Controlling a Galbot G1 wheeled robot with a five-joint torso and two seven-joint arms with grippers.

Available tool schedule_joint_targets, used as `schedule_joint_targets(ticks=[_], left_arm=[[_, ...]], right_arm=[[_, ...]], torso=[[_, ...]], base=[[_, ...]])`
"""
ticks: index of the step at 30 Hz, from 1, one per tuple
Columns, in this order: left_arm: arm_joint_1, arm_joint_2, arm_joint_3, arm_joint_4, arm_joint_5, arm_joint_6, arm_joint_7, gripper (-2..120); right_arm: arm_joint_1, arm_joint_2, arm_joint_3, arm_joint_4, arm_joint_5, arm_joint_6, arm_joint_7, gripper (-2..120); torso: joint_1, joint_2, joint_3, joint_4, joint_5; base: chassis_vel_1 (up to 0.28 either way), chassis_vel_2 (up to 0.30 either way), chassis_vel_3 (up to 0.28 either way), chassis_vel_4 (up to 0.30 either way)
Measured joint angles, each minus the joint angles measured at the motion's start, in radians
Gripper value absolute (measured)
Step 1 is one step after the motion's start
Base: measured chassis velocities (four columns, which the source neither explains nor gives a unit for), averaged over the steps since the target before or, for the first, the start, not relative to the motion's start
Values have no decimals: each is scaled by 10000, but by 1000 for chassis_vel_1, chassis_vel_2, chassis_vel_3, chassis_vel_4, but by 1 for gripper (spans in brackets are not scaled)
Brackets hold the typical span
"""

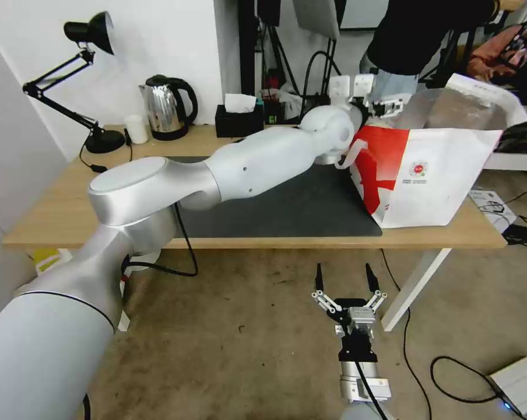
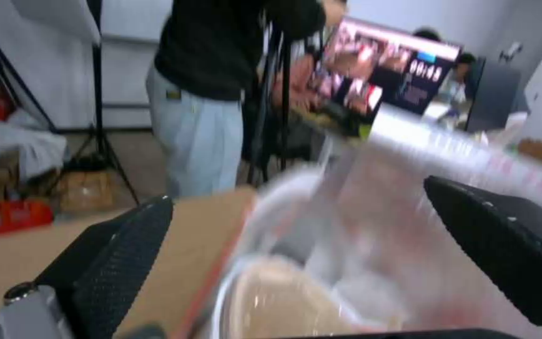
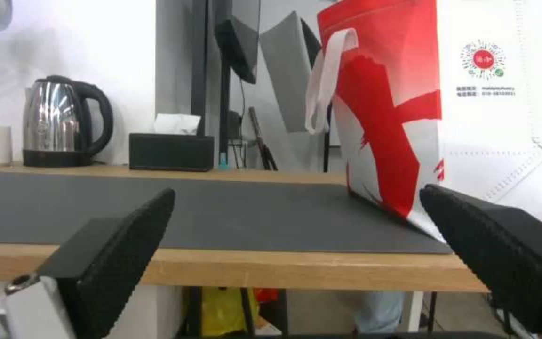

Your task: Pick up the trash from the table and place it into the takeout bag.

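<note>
The left gripper is spread wide over the takeout bag, a beige bowl below it. The right gripper waits wide open in front of the table.

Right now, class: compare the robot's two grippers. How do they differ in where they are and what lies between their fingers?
1. The left gripper is raised over the mouth of the takeout bag; the right gripper is in front of the table edge, over the floor.
2. The left gripper has the bag's foil interior and a beige bowl between its fingers; the right gripper faces the dark mat side-on.
Shared: both are open and hold nothing.
</note>
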Motion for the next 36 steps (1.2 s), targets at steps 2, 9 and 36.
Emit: schedule_joint_targets(ticks=[2,9,36], left_arm=[[-283,247,-151,-190,6,-1,-61,100],[-628,1745,-614,-1253,52,-163,-404,100],[6760,11088,-7666,-10550,3112,-1062,-308,100]], right_arm=[[1,0,0,0,0,0,0,100],[0,0,0,0,0,0,0,100],[0,0,0,-1,0,1,0,100]], torso=[[-1,0,-1,-2,1],[0,-1,0,7,-5],[-2,1,-2,8,-9]], base=[[0,0,0,0],[0,0,0,0],[0,0,0,0]])
